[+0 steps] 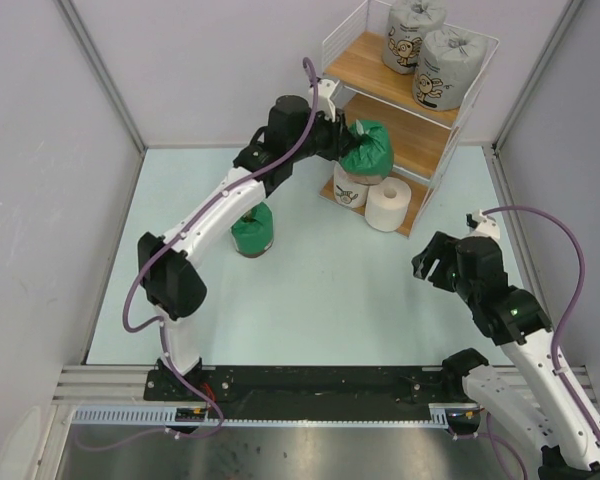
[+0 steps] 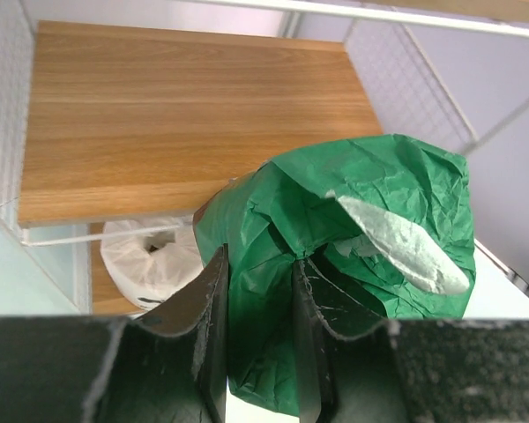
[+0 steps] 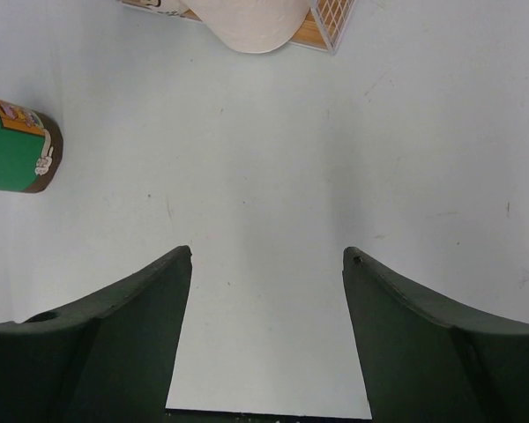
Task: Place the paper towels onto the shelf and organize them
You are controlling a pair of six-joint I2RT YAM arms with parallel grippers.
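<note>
Fingers (image 2: 213,300) of left gripper (image 2: 258,264) clamp crumpled wrap of green roll (image 2: 370,211), held off table. Middle board of shelf (image 2: 194,115) just beyond fingertips, white-wrapped roll (image 2: 150,260) below. Right gripper (image 3: 267,256) spread wide, holding nothing; second green roll (image 3: 13,145) ahead-left, bare white roll (image 3: 247,22) far ahead.

Pale mint table top (image 1: 310,300) across the middle of the frame. Plain grey walls (image 1: 40,150) at left, right and top. Aluminium post (image 1: 100,75) upper left. Brushed metal ledge (image 1: 310,455) along the bottom.

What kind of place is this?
Likely a robot testing booth, not a home: plain panel walls fence a pale table, two robot arms are bolted to its edge, and a wire shelf holds paper rolls.
</note>
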